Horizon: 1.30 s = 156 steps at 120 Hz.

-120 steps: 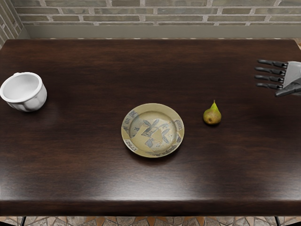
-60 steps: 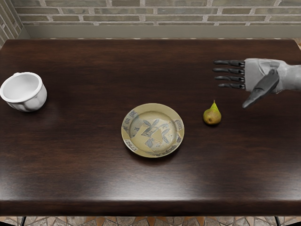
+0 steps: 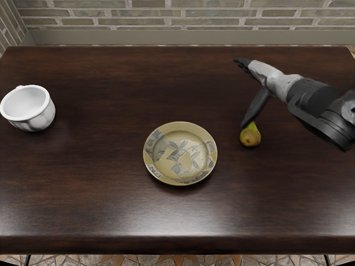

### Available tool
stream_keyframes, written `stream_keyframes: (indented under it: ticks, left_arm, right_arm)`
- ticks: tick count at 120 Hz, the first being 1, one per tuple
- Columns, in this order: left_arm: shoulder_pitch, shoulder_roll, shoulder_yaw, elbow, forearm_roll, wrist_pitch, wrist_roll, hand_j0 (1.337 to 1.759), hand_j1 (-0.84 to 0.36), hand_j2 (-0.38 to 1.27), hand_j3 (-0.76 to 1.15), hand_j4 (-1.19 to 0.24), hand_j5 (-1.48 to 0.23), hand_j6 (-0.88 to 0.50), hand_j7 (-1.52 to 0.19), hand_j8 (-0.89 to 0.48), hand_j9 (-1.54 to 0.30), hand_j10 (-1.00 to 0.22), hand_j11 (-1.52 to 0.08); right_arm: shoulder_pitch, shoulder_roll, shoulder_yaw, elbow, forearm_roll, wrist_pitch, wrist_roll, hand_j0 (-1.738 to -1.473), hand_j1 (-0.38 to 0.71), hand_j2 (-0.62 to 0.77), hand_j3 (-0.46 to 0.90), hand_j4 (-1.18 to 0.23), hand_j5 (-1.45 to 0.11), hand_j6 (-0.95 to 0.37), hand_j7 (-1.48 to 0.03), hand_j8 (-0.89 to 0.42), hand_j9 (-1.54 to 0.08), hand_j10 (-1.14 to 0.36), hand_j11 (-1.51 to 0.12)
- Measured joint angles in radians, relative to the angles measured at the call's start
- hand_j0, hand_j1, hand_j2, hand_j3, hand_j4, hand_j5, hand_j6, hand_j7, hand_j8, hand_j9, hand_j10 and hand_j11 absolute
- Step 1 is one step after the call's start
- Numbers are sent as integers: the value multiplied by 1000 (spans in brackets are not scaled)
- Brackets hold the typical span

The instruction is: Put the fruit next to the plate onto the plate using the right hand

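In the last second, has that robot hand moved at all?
Yes. The right robot hand has swung left from the picture's right edge toward the pear, which has stayed put. The hand now reaches down close to the pear's top.

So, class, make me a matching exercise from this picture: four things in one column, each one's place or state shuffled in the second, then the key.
1 white ceramic bowl
2 round beige patterned plate
3 small green-yellow pear
4 grey robotic right hand

A middle of the table
B table's left end
C open, over the pear
D on the table, right of the plate

Pairs: 1-B, 2-A, 3-D, 4-C
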Motion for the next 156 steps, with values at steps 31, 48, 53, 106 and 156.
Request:
stream_keyframes:
  ticks: [31,48,53,106,156]
  left_arm:
    - [0,0,0,0,0,0,0,1658,349,0,0,0,0,0,0,0,0,0,0]
    - [0,0,0,0,0,0,0,1658,349,0,0,0,0,0,0,0,0,0,0]
    - [0,0,0,0,0,0,0,1658,349,0,0,0,0,0,0,0,0,0,0]
    - [0,0,0,0,0,0,0,1658,349,0,0,0,0,0,0,0,0,0,0]
    - [0,0,-1,0,0,0,0,1658,349,0,0,0,0,0,0,0,0,0,0]
  right_arm:
    - [-64,80,-62,-75,-123,-156,-5,-1658,-349,2,0,-2,0,-3,0,-2,0,-2,0]
    - [-94,149,-66,-165,-134,-170,-5,-1658,-349,2,0,-2,0,-3,0,-2,0,-2,0]
    - [-99,158,-66,-181,-135,-176,-5,-1658,-349,2,0,-2,0,-3,0,-2,0,-2,0]
    - [-147,178,-92,-240,-178,-286,-5,-1658,-349,2,0,-1,0,-2,0,-2,0,-1,0]
    - [-153,180,-110,-241,-178,-288,-4,-1658,-314,39,0,-28,-45,-39,-35,-27,-49,-25,-51]
